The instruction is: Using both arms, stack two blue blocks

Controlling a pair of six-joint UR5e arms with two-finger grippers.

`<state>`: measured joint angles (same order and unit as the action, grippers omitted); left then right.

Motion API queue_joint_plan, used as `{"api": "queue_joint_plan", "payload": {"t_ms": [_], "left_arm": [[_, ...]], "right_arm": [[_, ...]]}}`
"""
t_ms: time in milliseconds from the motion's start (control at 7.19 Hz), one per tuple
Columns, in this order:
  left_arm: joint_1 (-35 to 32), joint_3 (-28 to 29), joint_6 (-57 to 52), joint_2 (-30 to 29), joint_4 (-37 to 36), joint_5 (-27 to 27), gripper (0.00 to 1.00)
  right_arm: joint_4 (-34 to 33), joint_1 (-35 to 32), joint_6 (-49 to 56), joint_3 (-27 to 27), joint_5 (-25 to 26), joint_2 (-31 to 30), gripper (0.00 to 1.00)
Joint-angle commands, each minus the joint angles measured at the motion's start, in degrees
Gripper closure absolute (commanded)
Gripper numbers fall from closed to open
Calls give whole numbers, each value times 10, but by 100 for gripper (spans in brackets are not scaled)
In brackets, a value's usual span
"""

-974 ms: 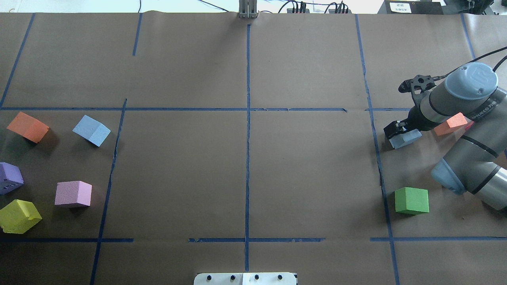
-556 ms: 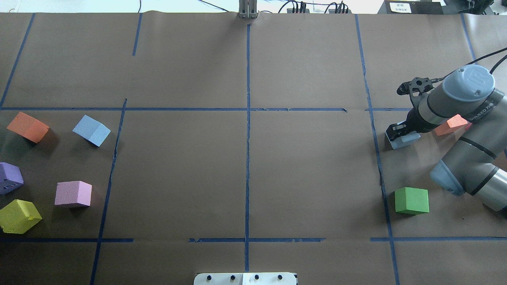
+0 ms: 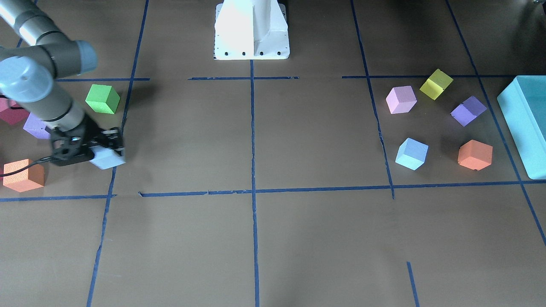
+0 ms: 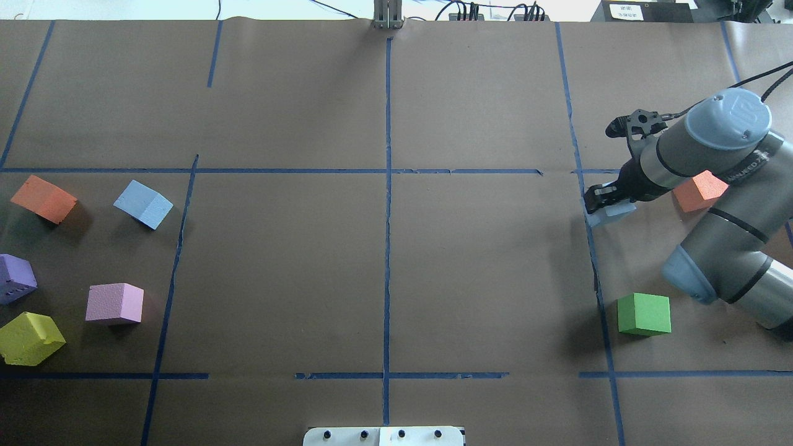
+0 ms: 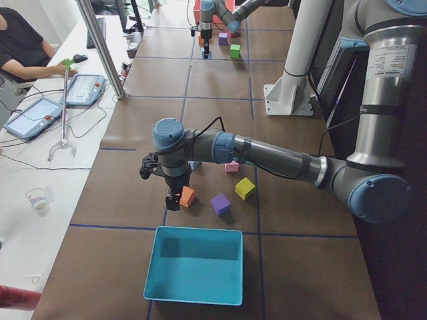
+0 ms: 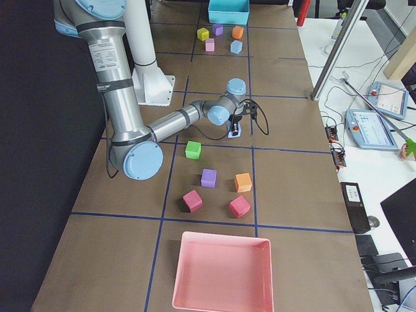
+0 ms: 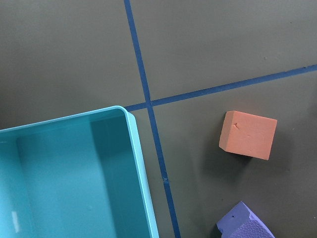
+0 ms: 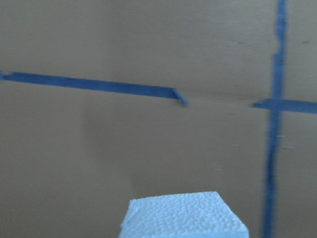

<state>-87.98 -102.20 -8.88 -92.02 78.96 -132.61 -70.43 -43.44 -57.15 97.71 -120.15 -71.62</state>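
Observation:
My right gripper (image 4: 606, 201) is shut on one pale blue block (image 4: 610, 210) and holds it just above the paper by the right blue tape line. The grip also shows in the front view (image 3: 108, 149), and the block fills the bottom of the right wrist view (image 8: 183, 215). The other blue block (image 4: 143, 204) lies free at the far left among other cubes. My left gripper (image 5: 172, 200) shows only in the exterior left view, hanging over an orange cube (image 7: 247, 135); I cannot tell whether it is open or shut.
A green cube (image 4: 644, 314) and an orange cube (image 4: 699, 191) lie near my right arm. Orange (image 4: 43, 198), purple (image 4: 15, 279), pink (image 4: 114, 303) and yellow (image 4: 30, 337) cubes surround the free blue block. A teal bin (image 7: 134, 148) and a pink tray (image 6: 224, 235) stand at the table's ends.
My right gripper has moved left and slightly away from the robot with the blue block in it, now over the tape line. The blocks on the left have not moved.

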Motion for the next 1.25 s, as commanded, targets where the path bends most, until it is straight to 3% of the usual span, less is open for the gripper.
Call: {"api": "queue_joint_plan", "payload": {"t_ms": [0, 139, 278, 695, 1113], "left_arm": [[0, 0, 0, 0, 3, -6, 0], [0, 3, 0, 0, 2, -6, 0], [1, 9, 0, 0, 9, -6, 0], [1, 11, 0, 2, 11, -7, 0], [1, 10, 0, 1, 11, -7, 0]], "right_arm": [[-4, 83, -201, -50, 76, 139, 100], [-13, 86, -252, -85, 78, 184, 100], [-49, 92, -255, -98, 90, 209, 100], [-57, 121, -257, -184, 119, 284, 100], [-58, 136, -243, -205, 141, 298, 100]]}}
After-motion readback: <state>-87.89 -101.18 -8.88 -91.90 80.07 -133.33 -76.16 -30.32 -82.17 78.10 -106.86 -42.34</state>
